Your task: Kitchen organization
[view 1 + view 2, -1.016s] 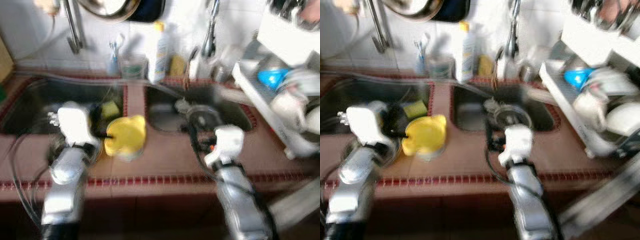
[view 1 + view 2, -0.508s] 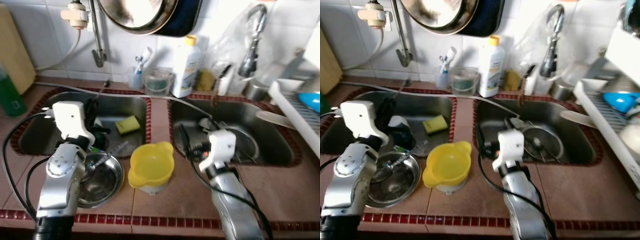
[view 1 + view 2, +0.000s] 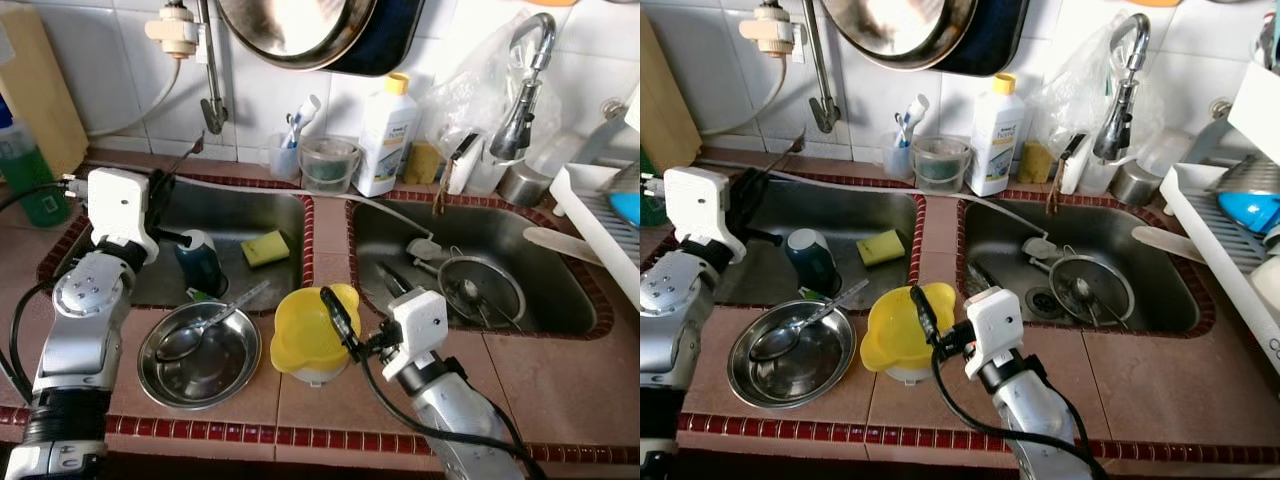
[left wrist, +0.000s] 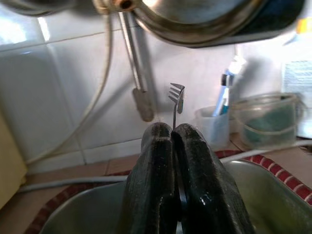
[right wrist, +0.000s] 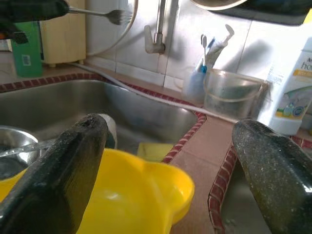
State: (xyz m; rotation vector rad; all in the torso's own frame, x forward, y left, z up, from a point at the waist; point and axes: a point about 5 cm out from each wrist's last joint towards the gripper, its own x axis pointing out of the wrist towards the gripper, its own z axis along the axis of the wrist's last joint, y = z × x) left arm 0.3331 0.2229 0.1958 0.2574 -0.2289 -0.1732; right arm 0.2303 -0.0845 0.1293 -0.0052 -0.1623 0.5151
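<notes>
In the left eye view, a tidying step is judged to be under way. The left claw [image 3: 170, 205] is being held at the left of the frame, over the left sink [image 3: 110, 290]; it is closed on a fork. The right claw [image 3: 345, 325] is being held wide at the lower middle, just beside the yellow bowl [image 3: 310, 335] on the tiled table [image 3: 520, 385]. At the lower left a steel bowl [image 3: 200, 350] is lying with a spoon [image 3: 205, 325] in it. A dark cup [image 3: 200, 262] and a yellow sponge [image 3: 265, 248] are lying in the left sink; a strainer [image 3: 480, 290] is lying in the right sink [image 3: 570, 310].

In the right eye view, a dish rack [image 3: 1230, 250] is standing at the right edge, with a blue dish [image 3: 1250, 212] in it.

In the left wrist view, the left claw is being kept closed on a fork [image 4: 176, 100], its prongs pointing upward at mid-frame. A place for the fork is judged to be needed next, possibly the rack.

In the right wrist view, the two fingers [image 5: 63, 165] are being held wide apart, with the yellow bowl at the lower middle between them and apparently empty. Closing on its rim would be called for if it is to be moved.
</notes>
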